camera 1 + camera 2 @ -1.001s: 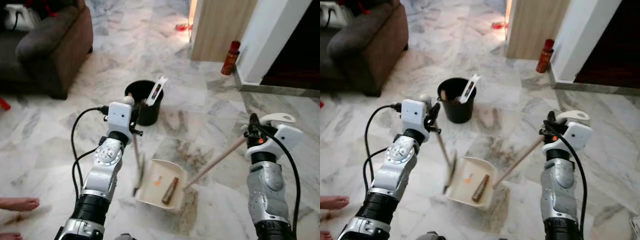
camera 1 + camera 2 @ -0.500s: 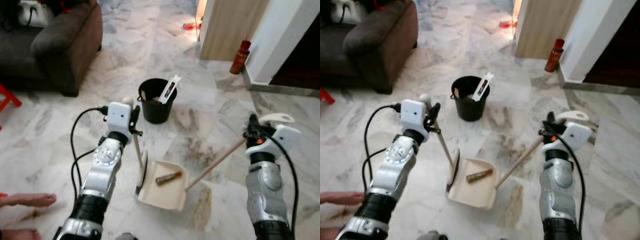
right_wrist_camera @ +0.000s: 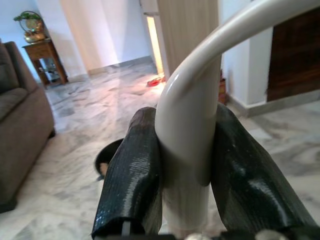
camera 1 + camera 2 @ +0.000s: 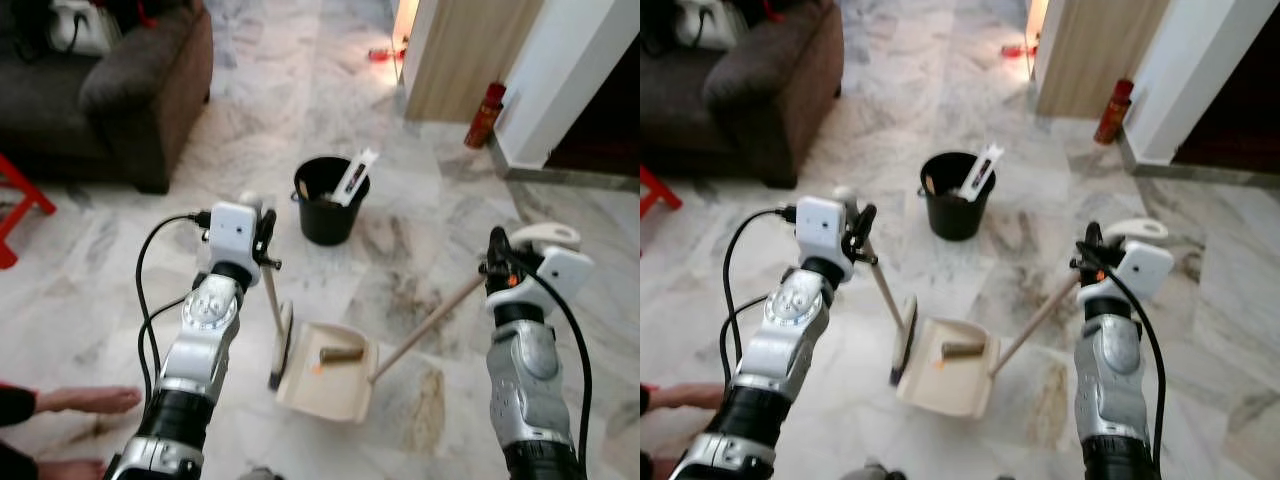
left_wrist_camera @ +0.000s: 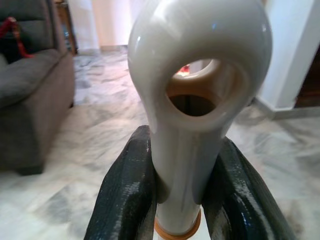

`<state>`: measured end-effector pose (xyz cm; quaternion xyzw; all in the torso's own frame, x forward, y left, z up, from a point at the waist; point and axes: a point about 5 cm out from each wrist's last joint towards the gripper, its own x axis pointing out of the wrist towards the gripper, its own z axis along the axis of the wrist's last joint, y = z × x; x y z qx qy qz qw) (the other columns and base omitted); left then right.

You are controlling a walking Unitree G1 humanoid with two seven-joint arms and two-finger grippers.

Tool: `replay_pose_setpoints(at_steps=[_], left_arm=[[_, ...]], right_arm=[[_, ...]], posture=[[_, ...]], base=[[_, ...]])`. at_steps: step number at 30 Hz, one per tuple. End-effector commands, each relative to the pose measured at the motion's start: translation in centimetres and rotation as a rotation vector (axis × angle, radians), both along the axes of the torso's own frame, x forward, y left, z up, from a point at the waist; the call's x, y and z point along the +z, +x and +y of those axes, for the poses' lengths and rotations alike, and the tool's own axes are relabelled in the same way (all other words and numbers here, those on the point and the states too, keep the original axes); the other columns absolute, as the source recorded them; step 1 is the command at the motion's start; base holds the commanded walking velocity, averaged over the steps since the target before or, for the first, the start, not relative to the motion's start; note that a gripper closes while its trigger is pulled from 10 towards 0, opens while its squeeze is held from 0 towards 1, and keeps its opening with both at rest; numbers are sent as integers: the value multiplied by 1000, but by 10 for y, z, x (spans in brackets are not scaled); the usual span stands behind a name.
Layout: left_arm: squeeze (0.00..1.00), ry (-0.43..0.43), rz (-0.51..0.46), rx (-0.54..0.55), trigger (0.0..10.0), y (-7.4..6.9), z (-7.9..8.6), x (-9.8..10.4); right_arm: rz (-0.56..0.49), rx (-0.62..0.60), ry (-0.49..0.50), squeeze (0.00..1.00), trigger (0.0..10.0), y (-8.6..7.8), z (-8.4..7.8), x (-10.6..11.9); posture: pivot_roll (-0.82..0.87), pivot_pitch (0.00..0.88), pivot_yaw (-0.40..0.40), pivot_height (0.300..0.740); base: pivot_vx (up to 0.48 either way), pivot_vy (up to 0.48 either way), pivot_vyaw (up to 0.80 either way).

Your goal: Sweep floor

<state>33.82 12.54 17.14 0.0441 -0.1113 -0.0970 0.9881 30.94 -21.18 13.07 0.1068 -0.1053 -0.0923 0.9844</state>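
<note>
Left gripper: clenched on the cream handle of the broom, whose brush head stands on the marble floor right at the near-left edge of the dustpan.
Right gripper: clamped around the looped top of the dustpan handle, which slants down to the pan.
Dustpan: cream tray flat on the floor between the two arms, mouth facing the brush.
Debris: brown cylindrical piece and a small orange scrap lying inside the tray.
Bucket: black, upright, well beyond the pan, with white packaging sticking out of it.
Surroundings: dark sofa at far left, red canister by the wall, a person's bare feet near the left arm.
Step in hand: probably gathering the last bits into the pan before emptying it into the bucket.
Risk: the round piece could roll out if the pan tips forward on lifting; a hard brush stroke could shove the light pan away; a swing of the long handle could reach the feet.
</note>
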Motion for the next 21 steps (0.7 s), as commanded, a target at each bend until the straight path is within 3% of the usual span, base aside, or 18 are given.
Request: replay_pose_setpoints(at_steps=[1, 21], left_arm=[[0, 12, -43, -8, 10000, -1, -3, 7], [0, 5, -54, 43, 10000, 0, 3, 10]], right_arm=[[-44, -10, 13, 0, 10000, 0, -3, 8], [-44, -13, 8, 0, 10000, 1, -4, 9]], posture=[[85, 122, -33, 740], [85, 131, -38, 740]], base=[[0, 0, 0], [0, 0, 0]])
